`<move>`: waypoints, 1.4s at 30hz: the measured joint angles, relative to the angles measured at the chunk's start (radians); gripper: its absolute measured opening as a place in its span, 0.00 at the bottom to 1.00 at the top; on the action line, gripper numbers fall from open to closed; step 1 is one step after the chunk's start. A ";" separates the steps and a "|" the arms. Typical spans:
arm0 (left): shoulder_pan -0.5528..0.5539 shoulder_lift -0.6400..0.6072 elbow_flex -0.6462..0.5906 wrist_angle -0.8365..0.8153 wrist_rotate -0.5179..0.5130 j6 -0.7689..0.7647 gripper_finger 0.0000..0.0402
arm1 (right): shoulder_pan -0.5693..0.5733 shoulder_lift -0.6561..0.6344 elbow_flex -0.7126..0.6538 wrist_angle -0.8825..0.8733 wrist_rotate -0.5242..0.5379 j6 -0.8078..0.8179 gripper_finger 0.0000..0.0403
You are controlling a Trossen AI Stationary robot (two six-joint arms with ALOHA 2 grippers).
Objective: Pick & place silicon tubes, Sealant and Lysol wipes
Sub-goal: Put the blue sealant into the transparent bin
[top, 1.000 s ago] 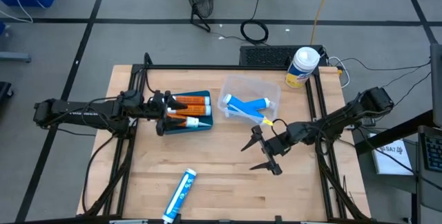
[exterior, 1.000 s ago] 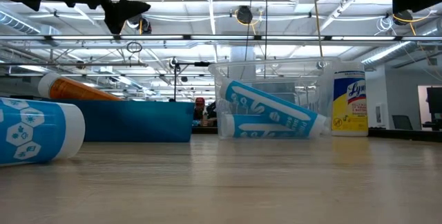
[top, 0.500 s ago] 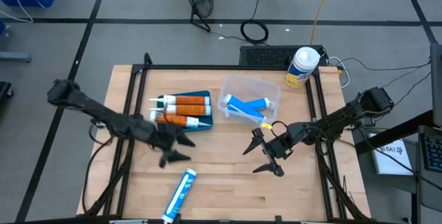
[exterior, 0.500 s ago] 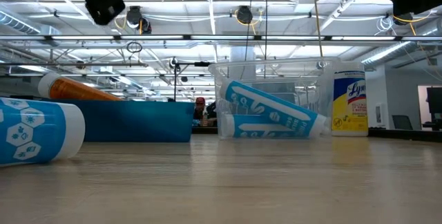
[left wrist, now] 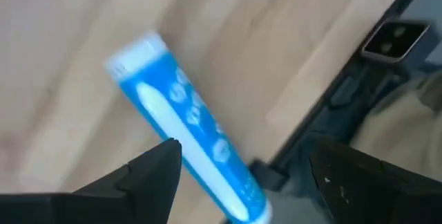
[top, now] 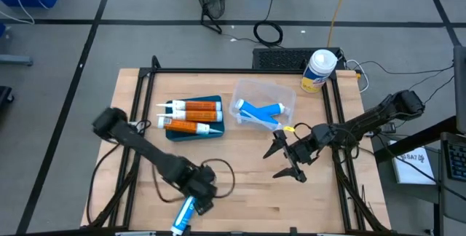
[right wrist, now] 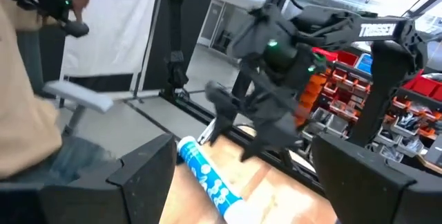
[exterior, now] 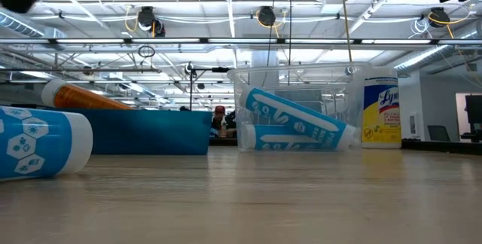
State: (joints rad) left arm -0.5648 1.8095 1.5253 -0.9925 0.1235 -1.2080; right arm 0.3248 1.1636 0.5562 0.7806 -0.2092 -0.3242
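High view: the loose blue tube [top: 186,210] lies at the near edge of the wooden table [top: 240,170], long axis slanting from that edge up toward the blue tray [top: 211,132] of orange tubes [top: 191,116]. The left gripper [top: 206,198] hovers over its upper end, fingers spread, holding nothing. The right gripper [top: 285,154], open and empty, hangs below the clear bin [top: 282,96]. The Lysol wipes [top: 318,71] stand upright beyond the bin, at the far right corner.

Low view: the wipes [exterior: 381,113] stand just right of the bin [exterior: 297,74].

Left wrist view: the tube [left wrist: 185,155] runs diagonally between dark fingers [left wrist: 148,171].
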 joint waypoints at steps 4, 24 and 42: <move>-0.003 0.100 0.043 0.002 0.103 -0.052 0.77 | 0.000 -0.026 0.000 -0.063 0.001 -0.048 0.78; -0.086 0.198 -0.016 -0.025 0.305 -0.431 0.77 | -0.001 -0.027 0.000 -0.066 0.000 -0.162 0.78; -0.137 0.189 -0.289 0.388 0.398 -0.365 0.71 | 0.000 -0.027 0.000 -0.059 -0.001 -0.080 0.78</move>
State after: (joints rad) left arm -0.7013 1.9987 1.2362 -0.6045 0.5216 -1.5730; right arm 0.3244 1.1366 0.5564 0.7214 -0.2104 -0.4046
